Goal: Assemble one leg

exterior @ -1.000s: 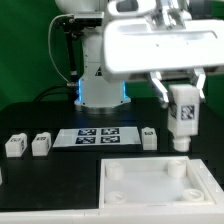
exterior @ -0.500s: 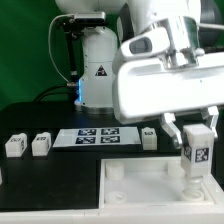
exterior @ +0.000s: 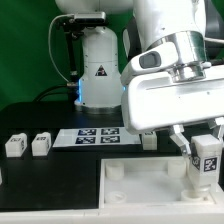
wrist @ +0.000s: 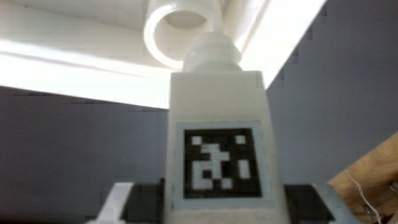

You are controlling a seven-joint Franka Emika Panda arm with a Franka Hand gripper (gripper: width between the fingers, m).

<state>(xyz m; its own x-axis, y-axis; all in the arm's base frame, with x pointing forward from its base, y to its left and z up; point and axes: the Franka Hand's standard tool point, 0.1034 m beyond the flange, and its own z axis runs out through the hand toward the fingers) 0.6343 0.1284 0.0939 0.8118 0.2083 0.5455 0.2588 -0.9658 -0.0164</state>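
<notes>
— What lies behind?
— A green wall [exterior: 25,40], with a thin grey cable [exterior: 53,55] running down it.
— And underneath?
— A black table [exterior: 30,118], matte, evenly lit; the wrist view shows it dark grey.

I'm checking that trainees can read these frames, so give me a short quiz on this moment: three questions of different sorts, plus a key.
1. True or false: the tool is shut on a leg.
2. The held leg hangs over which part of the white panel? A) the side at the exterior view's right B) the side at the exterior view's left C) the middle
3. How many loose legs lie to the exterior view's left of the marker board?
Key: 1 true; 2 A; 3 two.
</notes>
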